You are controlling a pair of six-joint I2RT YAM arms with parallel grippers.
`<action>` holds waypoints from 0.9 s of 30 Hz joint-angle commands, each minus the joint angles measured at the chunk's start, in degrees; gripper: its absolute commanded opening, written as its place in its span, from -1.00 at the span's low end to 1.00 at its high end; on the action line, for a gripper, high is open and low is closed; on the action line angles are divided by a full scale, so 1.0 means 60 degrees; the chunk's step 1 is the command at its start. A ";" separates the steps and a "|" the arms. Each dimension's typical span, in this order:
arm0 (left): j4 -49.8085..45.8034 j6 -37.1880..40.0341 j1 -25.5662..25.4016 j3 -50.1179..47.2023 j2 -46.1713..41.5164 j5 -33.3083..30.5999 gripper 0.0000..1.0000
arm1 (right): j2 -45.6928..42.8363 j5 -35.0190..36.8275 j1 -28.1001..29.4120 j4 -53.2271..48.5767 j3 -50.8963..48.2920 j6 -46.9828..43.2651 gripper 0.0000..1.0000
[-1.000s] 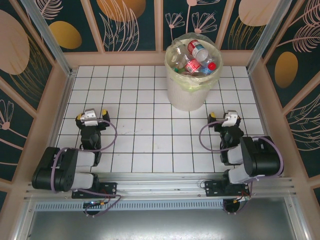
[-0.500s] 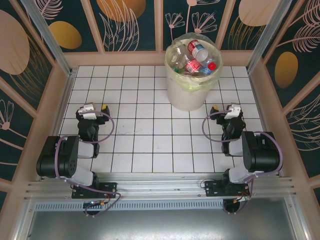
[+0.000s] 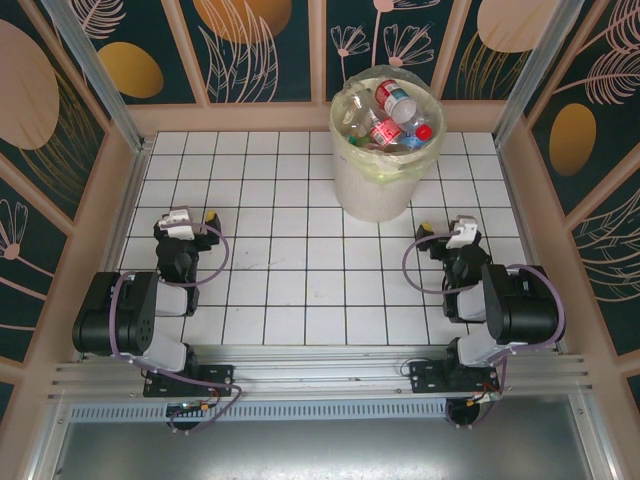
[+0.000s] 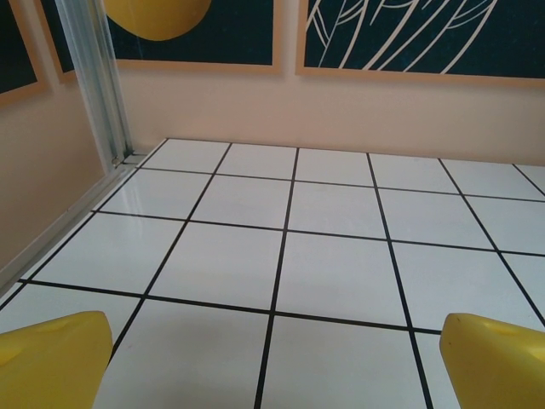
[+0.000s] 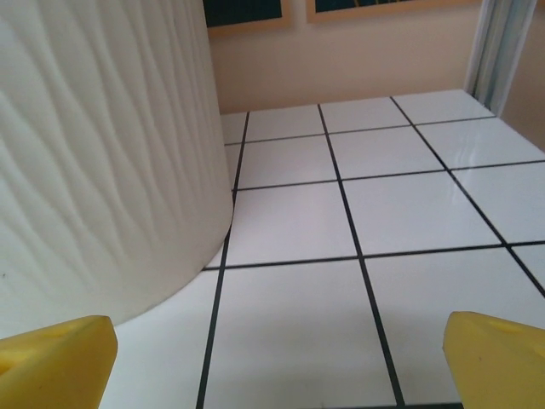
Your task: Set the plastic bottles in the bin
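bin [image 3: 375, 190] sits at 12 o'clock on the tiled table [image 3: 280, 250]: white ribbed bucket with a pale green bag liner folded over the rim. plastic bottles [image 3: 388, 118] are piled inside up to the rim, mostly clear, with red labels and one red cap on top. left gripper [image 4: 272, 366] is at 8 o'clock and right gripper [image 5: 277, 366] at 4 o'clock, near the bin wall. Both have their yellow fingers spread wide apart over bare tile.

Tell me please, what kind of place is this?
Probably a robot test cell: a white tiled table walled by decorated panels and aluminium posts, with a bin of plastic bottles.
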 commanded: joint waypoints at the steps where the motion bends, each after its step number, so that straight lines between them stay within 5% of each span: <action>1: 0.0080 -0.0144 0.0072 0.0043 0.0029 0.0085 0.97 | 0.0022 -0.0384 -0.0064 0.0001 0.0484 -0.0152 0.98; 8: 0.0066 -0.0144 0.0071 0.0056 0.0025 0.0088 0.97 | 0.0061 -0.0050 -0.0257 -0.0687 0.0888 0.0210 0.98; 13: 0.0073 -0.0144 0.0073 0.0051 0.0017 0.0098 0.97 | -0.0068 -0.0037 -0.0428 0.0702 0.0066 0.0423 0.98; 18: 0.0060 -0.0139 0.0064 0.0054 0.0017 0.0093 0.97 | 0.0086 -0.0470 -0.0377 -0.0755 0.0948 0.0205 0.98; 27: 0.0066 -0.0137 0.0069 0.0048 0.0017 0.0088 0.97 | 0.0092 -0.0280 -0.0281 -0.0796 0.0966 0.0141 0.98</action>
